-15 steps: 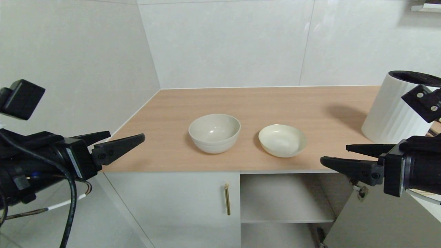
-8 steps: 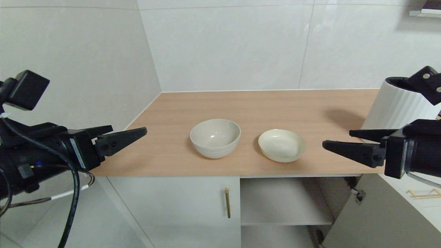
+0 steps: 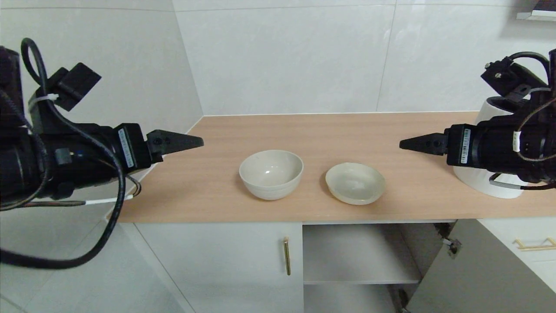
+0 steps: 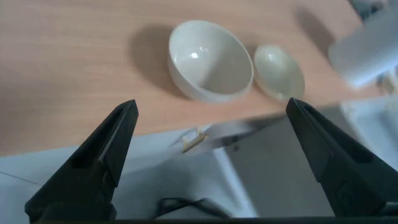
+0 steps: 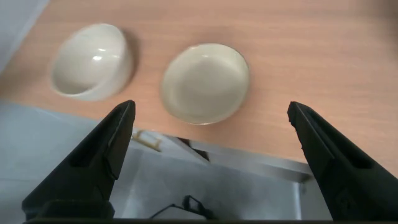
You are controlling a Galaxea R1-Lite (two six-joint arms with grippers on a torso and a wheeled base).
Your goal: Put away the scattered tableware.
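Scene: A two-armed robot faces a wooden desk (image 3: 330, 130) set into a white-tiled corner, with two pieces of pale tableware waiting on it.
Deep bowl (image 3: 271, 174): It stands upright near the desk's front edge, roughly midway along it.
Shallow dish (image 3: 355, 183): It sits just beside the bowl on the robot's right, close to it but not touching, and equally near the front edge.
Left gripper (image 3: 197, 141): It hovers above the desk's left edge and points inward at the bowl, holding nothing. The left wrist view shows its fingers (image 4: 106, 155) spread wide.
Right gripper (image 3: 404, 144): It hangs over the right part of the desk and points at the dish. Its fingers (image 5: 329, 155) are likewise released and empty.
White ribbed container (image 3: 482, 184): It stands at the desk's right end, partly hidden behind the right arm.
Cupboard: Below the front edge an open compartment (image 3: 356, 252) with a bare shelf lies under the dish. Next to it is a closed door with a brass handle (image 3: 286, 256).
Step in hand: This looks like the approach, with both arms lined up on their pieces and nothing grasped yet, so the task appears barely begun.
Next move: Each arm probably needs to come down and close its fingers across a rim, inside and out. The smooth, rounded walls may slip, so a firm hold on the rim matters before anything is carried towards the shelf.
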